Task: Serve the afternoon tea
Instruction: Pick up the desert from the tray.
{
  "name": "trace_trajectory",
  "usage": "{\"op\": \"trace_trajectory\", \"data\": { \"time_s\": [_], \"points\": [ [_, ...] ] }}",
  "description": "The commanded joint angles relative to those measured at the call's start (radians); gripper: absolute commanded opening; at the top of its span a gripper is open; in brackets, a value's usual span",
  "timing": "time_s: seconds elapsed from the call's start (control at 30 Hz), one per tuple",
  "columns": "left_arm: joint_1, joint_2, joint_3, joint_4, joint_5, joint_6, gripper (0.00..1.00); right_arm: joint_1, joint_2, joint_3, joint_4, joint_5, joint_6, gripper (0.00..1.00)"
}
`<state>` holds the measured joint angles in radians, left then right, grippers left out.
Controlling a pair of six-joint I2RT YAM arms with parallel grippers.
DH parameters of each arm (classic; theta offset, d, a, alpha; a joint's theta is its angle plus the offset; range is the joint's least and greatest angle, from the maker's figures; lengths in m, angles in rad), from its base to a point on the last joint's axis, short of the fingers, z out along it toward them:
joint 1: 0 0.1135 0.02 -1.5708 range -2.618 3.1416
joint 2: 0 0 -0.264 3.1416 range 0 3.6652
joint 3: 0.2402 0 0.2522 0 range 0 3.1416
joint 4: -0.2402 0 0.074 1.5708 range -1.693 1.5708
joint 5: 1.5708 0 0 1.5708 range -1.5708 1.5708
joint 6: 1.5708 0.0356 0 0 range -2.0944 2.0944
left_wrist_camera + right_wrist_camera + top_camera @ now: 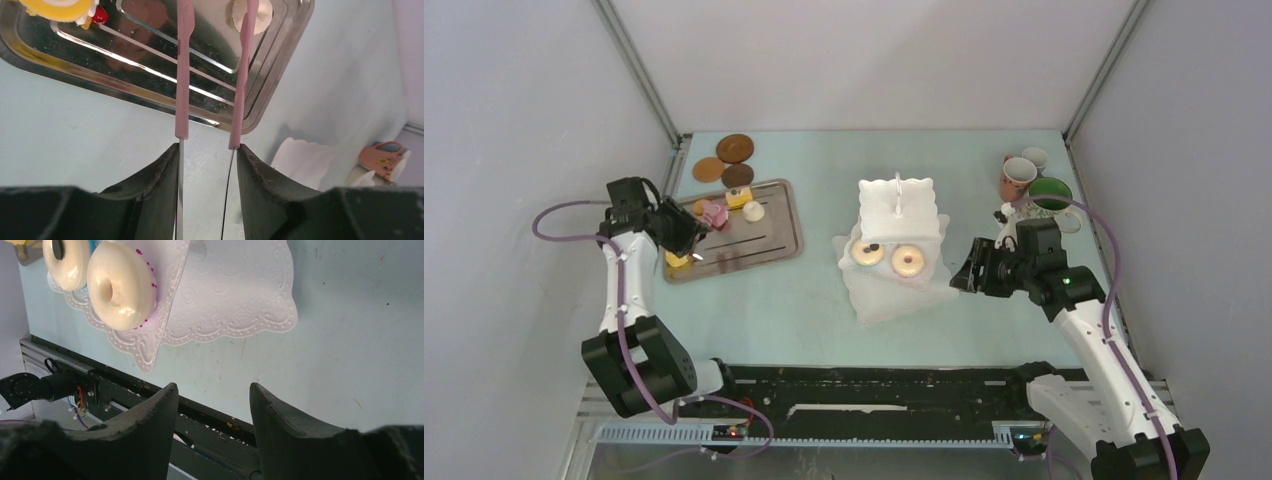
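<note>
Donuts (908, 260) sit on the white stand (896, 200) in the middle of the bench (824, 160). Mugs (1019, 178) are at 2 o'clock, coasters (735, 148) at 11. Left pincer (207, 150) squeezes pink tongs (182, 75) over the tray (769, 235) at 10 o'clock. Right pincer (214, 387) is half open and holds nothing, just beside the stand.

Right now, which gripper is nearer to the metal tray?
Left. The left gripper, holding the pink tongs, is at the left edge of the tray. The right gripper is on the other side of the white stand.

A lab booth: plain panels (874, 60) enclose the table (824, 290).
</note>
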<state>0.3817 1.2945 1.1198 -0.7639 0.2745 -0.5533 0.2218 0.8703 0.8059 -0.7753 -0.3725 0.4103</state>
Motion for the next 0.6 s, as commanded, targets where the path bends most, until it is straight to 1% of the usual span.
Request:
{"op": "trace_trajectory", "data": {
  "time_s": [0.0, 0.27, 0.4, 0.47, 0.57],
  "points": [
    [0.035, 0.032, -0.035, 0.086, 0.108, -0.067, 0.47, -0.007, 0.011, 0.021, 0.022, -0.013, -0.028, 0.58],
    [0.051, 0.076, -0.061, 0.157, 0.137, -0.144, 0.47, -0.011, 0.022, 0.021, 0.023, -0.013, -0.039, 0.58],
    [0.055, 0.095, -0.072, 0.162, 0.126, -0.152, 0.48, -0.012, 0.025, 0.021, 0.022, -0.010, -0.044, 0.58],
    [0.059, 0.098, -0.086, 0.187, 0.134, -0.167, 0.50, -0.014, 0.028, 0.021, 0.023, -0.009, -0.046, 0.58],
    [0.062, 0.121, -0.102, 0.223, 0.157, -0.193, 0.50, -0.016, 0.031, 0.021, 0.026, -0.011, -0.047, 0.58]
  ]
}}
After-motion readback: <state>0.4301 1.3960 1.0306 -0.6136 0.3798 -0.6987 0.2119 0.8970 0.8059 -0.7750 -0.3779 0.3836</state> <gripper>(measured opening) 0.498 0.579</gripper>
